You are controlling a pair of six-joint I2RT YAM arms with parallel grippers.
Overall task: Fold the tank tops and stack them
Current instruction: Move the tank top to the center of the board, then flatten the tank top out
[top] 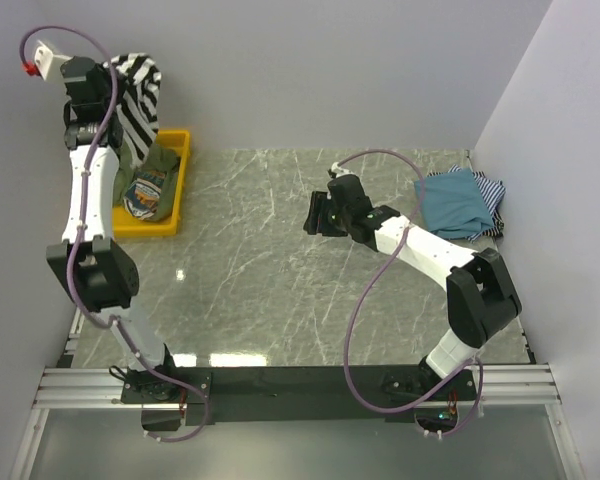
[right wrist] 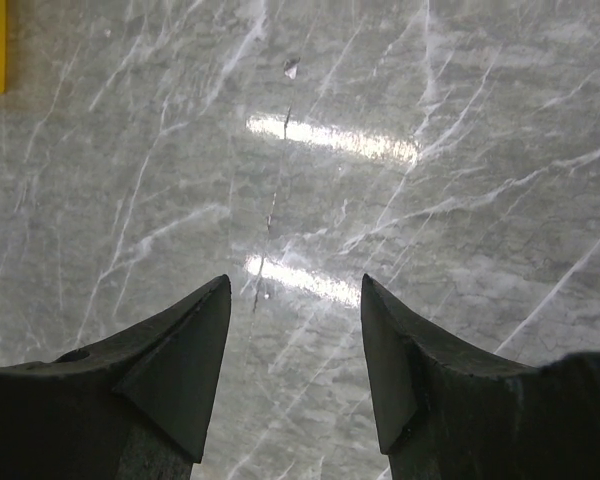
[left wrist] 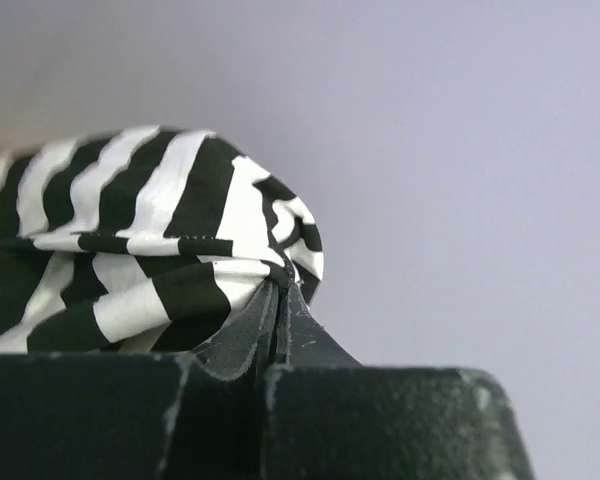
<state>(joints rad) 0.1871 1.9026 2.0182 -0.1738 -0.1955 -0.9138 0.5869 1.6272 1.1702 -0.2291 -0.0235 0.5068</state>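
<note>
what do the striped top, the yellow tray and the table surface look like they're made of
Striped top: soft cloth, matte; it folds and droops, with a stitched hem showing.
Yellow tray: likely moulded plastic, uniform colour, rigid straight walls.
Table: grey marble look with white veins, glossy, mirroring lights; real stone or laminate cannot be told.

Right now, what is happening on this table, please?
The left gripper is shut on the black-and-white striped tank top and holds it in the air over the yellow tray, where more clothes lie. The right gripper is open and empty above the marble table. At the far right corner, a folded teal top lies on a thin-striped one.
</note>
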